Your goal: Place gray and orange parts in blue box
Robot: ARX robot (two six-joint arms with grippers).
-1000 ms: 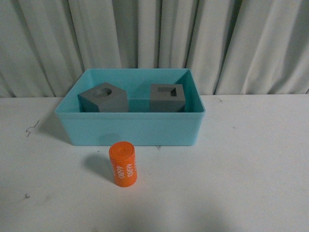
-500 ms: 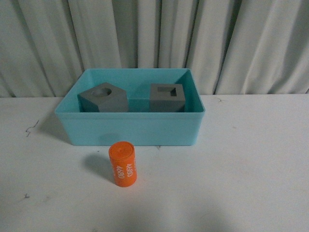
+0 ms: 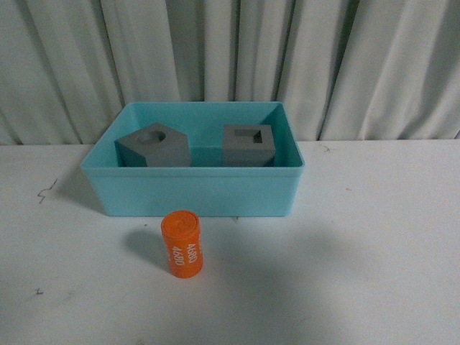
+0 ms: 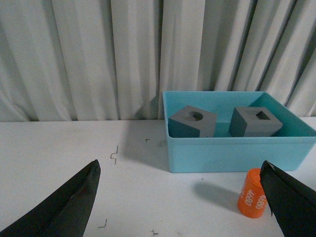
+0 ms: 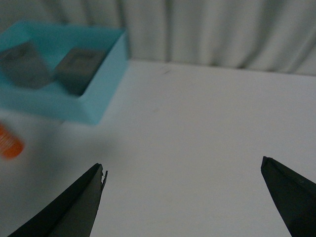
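Observation:
The blue box (image 3: 194, 192) stands at the back middle of the white table. Inside it sit the gray cube with a round recess (image 3: 155, 146) on the left and the gray cube with a square recess (image 3: 249, 145) on the right. The orange cylinder (image 3: 182, 243) printed "4680" stands upright on the table just in front of the box. Neither arm shows in the front view. My left gripper (image 4: 180, 170) is open and empty, with the orange cylinder (image 4: 252, 193) beside one fingertip. My right gripper (image 5: 182, 168) is open and empty over bare table, right of the box (image 5: 94, 98).
A pleated white curtain (image 3: 230, 57) hangs behind the table. Small dark marks (image 3: 47, 191) lie on the table left of the box. Bare white tabletop spreads to the right of the box and in front of the cylinder.
The objects have not moved. A faint shadow has spread over the table in front of the box to the right of the cylinder.

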